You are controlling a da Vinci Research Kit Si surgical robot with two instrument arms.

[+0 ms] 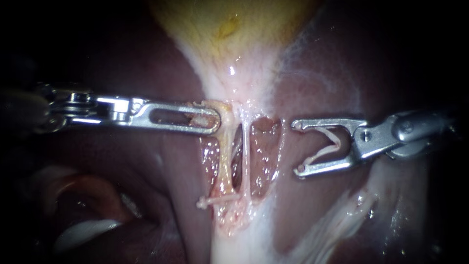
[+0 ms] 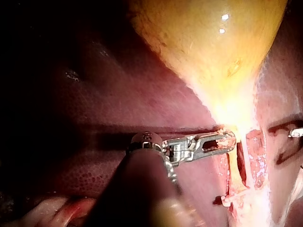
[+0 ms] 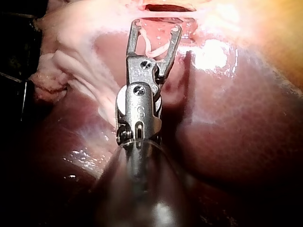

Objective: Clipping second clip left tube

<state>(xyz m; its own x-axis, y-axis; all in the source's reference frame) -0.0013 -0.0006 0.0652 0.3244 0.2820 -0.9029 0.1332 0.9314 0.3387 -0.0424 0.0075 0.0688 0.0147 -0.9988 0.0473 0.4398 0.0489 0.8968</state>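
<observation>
The left instrument [image 1: 212,120] has its end effector closed, seemingly on neck tissue [image 1: 221,106] below the gallbladder [image 1: 229,29], at the far end of the left tube [image 1: 224,156]. A placed clip [image 1: 217,199] crosses that tube's near end. Right of the right tube [image 1: 245,156], the right instrument [image 1: 298,146] stands wide, carrying a loaded clip [image 1: 322,152]. This looks like the approach step: next it should advance left and straddle only the left tube, farther along it than the placed clip.

the endoscope sits close, facing the two tubes [image 1: 245,156] under the gallbladder [image 1: 229,29], with the left instrument [image 1: 215,120] and right instrument [image 1: 295,148] entering from opposite sides. the left wrist camera looks along its shaft from farther back at the same tubes and gallbladder. the right wrist camera, very near, shares the loaded clip [image 1: 334,142].
</observation>
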